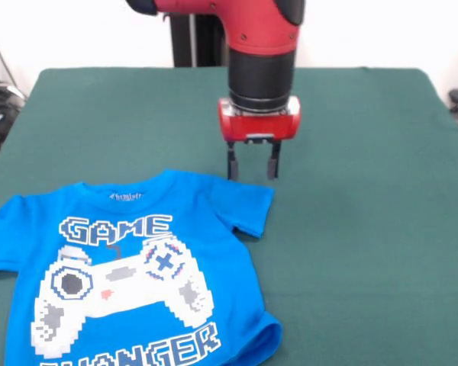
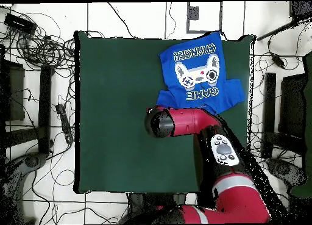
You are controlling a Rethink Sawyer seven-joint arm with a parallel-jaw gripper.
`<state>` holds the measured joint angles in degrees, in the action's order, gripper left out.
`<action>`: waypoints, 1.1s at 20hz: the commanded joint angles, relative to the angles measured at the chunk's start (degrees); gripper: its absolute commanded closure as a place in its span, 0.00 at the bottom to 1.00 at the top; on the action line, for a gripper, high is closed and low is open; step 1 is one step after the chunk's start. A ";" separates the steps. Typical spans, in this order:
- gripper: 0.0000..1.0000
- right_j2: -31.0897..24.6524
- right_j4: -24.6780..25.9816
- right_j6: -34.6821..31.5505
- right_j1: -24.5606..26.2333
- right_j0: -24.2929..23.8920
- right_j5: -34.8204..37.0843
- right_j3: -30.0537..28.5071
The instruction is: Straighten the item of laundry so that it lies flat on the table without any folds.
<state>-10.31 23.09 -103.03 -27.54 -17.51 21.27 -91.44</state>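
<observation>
The item of laundry (image 1: pixel 137 267) is a bright blue T-shirt lying print side up at the near left of the table (image 1: pixel 366 191), showing a white game controller and "GAME CHANGER". Its right sleeve is spread and its right hem curls slightly. In the overhead view the shirt (image 2: pixel 198 70) sits near the table's (image 2: pixel 122 113) top right corner. My gripper (image 1: pixel 253 169) hangs open just beyond the shirt's right shoulder, fingers pointing down with nothing between them. In the overhead view the arm (image 2: pixel 177 122) covers the gripper.
Cables and equipment (image 2: pixel 36 82) lie on the floor round the table. The green surface stretches bare to the right of the shirt in the front view.
</observation>
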 commanded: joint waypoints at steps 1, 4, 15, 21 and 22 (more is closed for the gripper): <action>0.00 -0.08 0.24 -7.64 7.05 4.25 -4.18 3.41; 0.00 0.48 0.22 -8.15 8.90 4.97 -5.93 4.29; 0.00 1.15 0.47 -7.63 14.40 4.82 -10.79 6.63; 0.00 1.75 0.97 -7.30 13.67 4.37 -10.91 5.66; 0.00 1.62 1.10 -7.05 13.74 4.15 -10.97 5.68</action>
<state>-8.53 23.03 -103.04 -23.01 -13.58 17.63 -88.48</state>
